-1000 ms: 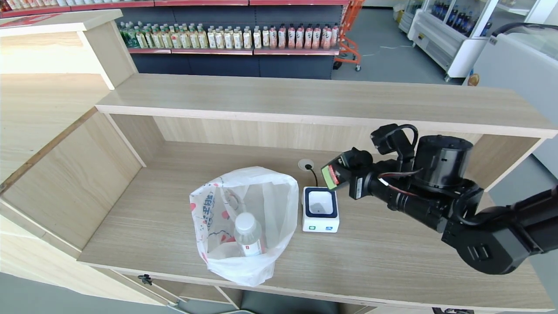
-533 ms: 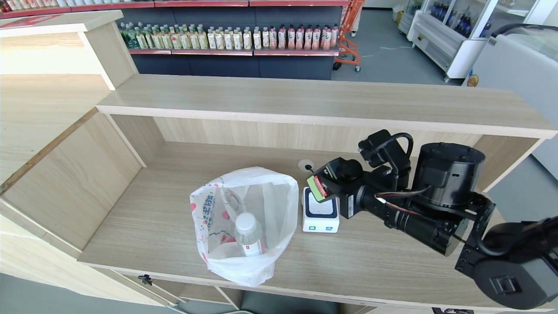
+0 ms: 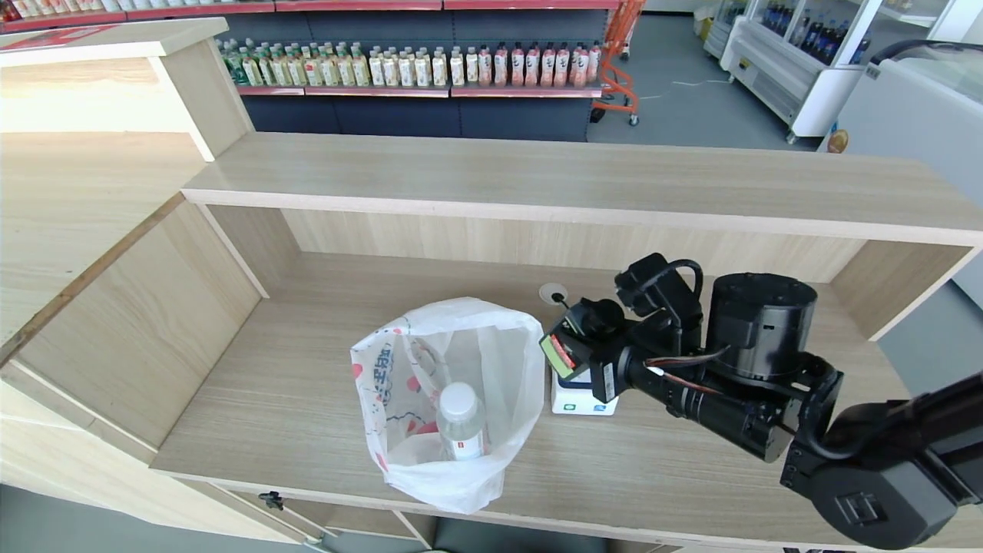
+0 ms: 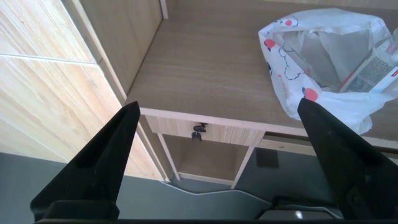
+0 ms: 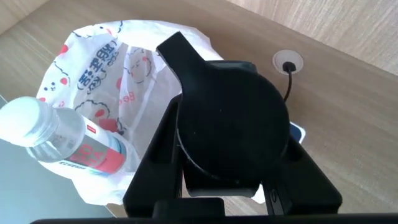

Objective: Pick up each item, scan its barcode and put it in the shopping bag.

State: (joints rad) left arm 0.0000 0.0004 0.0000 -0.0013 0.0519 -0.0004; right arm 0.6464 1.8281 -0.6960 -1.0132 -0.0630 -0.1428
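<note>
One green packet (image 3: 557, 355) hangs in right tool (image 3: 570, 347), over scanner (image 3: 582, 401).

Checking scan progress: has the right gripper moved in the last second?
Yes. The right gripper, holding a small green item, has moved leftward across the scanner toward the shopping bag.

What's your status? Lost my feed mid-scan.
Left gripper: jaws open, at counter's front edge. Right gripper: jaws shut on green-and-red item, over scanner. Bottle in shopping bag; bag mouth open beside scanner.
</note>
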